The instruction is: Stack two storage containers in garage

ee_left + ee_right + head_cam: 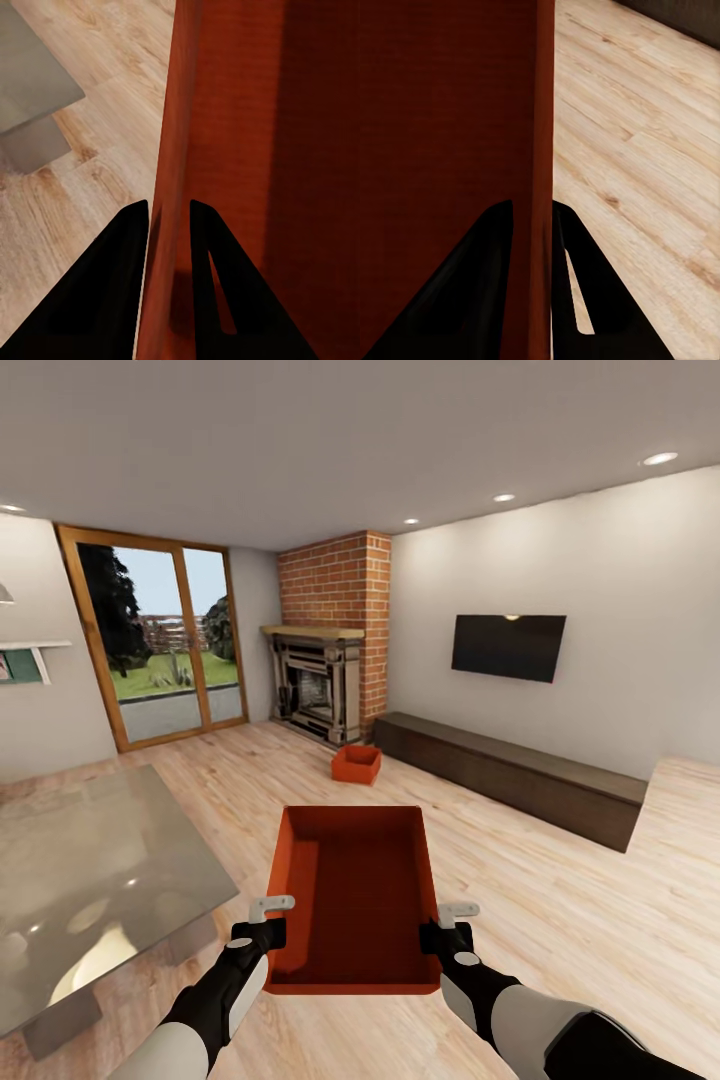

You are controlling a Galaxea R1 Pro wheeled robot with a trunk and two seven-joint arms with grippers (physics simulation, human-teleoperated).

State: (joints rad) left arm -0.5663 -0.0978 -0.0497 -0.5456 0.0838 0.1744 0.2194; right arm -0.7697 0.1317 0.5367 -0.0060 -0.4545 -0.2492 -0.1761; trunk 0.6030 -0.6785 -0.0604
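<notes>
An orange-red storage container [355, 890] hangs level in front of me over the living room's wood-plank floor. My left gripper [270, 932] is shut on its left wall, and the left wrist view has the container wall [176, 150] pinched between the left gripper [169, 214] fingers. My right gripper [440, 935] is shut on the right wall, seen as the container wall [542, 112] held in the right gripper [534, 210]. A second storage container [357, 764] lies on the floor near the brick fireplace [322, 685].
A grey glass-topped table [90, 880] stands close on the left. A long low dark bench [510, 775] runs along the right wall under a black screen [507, 646]. Glass doors [165, 645] sit at the back left. Open wood floor lies ahead and to the right.
</notes>
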